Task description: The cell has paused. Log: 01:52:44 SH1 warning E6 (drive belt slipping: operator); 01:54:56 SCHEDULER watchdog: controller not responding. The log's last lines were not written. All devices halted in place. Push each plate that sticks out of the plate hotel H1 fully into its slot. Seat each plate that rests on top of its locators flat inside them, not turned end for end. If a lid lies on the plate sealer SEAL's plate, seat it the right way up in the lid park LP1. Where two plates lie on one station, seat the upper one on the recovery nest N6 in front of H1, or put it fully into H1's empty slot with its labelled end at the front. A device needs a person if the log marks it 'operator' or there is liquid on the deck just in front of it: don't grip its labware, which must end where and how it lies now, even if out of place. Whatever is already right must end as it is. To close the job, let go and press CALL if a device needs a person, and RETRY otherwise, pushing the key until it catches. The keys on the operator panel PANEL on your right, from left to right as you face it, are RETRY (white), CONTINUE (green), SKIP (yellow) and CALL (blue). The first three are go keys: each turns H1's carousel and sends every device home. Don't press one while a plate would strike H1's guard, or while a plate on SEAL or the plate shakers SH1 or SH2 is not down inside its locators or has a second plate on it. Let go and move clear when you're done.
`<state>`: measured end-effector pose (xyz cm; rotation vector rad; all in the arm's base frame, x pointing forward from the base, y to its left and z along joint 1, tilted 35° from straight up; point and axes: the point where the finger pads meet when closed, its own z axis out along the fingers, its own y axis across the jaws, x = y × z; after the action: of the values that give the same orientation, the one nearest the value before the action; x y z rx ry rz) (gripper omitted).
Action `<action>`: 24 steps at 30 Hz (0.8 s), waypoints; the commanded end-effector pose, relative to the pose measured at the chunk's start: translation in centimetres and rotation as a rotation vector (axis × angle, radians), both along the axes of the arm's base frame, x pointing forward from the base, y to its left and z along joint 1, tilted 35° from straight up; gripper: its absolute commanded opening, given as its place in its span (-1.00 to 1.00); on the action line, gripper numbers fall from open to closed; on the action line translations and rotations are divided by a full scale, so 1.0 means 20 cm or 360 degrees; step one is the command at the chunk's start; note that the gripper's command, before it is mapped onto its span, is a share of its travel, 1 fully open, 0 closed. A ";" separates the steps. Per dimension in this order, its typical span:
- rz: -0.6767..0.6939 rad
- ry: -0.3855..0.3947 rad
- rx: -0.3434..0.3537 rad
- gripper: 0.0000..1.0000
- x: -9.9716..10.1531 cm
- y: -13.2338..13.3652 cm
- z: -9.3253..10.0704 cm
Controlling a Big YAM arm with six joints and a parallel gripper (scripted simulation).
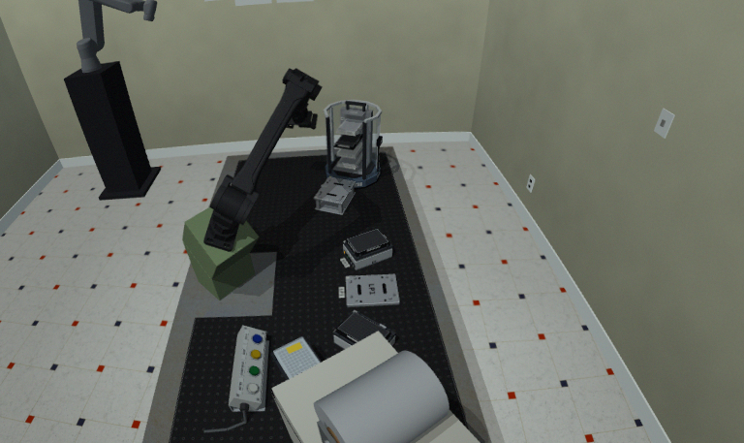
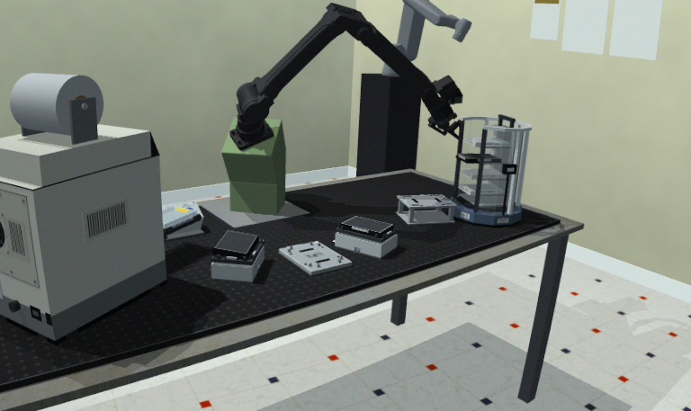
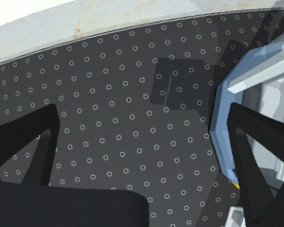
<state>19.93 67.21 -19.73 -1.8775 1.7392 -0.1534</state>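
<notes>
My gripper (image 1: 308,119) is open and empty. It hangs high beside the plate hotel H1 (image 1: 353,142), close to its upper slots, and also shows in the exterior view (image 2: 444,124). In the wrist view the open fingers frame bare deck, with H1's blue base (image 3: 225,128) at the right. H1 (image 2: 489,170) holds a dark plate (image 2: 478,157) on an upper shelf and light shelves below. The recovery nest N6 (image 1: 334,197) in front of H1 is empty. The lid park LP1 (image 1: 372,289) is empty. A keypad terminal with a yellow screen stands on the deck beside the sealer.
Two shakers carry dark plates, one mid-deck (image 1: 367,247) and one near the sealer (image 1: 361,329). I cannot tell whether either plate is seated. The big sealer SEAL (image 1: 373,395) with its roll fills the near end. The operator panel (image 1: 249,366) lies left of it. A second grey arm (image 1: 104,10) stands off the table.
</notes>
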 end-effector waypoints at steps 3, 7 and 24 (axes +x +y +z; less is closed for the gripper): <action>0.0008 -0.0004 0.0021 1.00 -0.01 0.03 0.03; 0.0008 -0.0004 0.0021 1.00 -0.01 0.03 0.03; 0.0016 -0.0011 0.0081 1.00 -0.06 0.01 0.13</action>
<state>19.81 66.71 -18.93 -1.8710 1.7359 -0.1473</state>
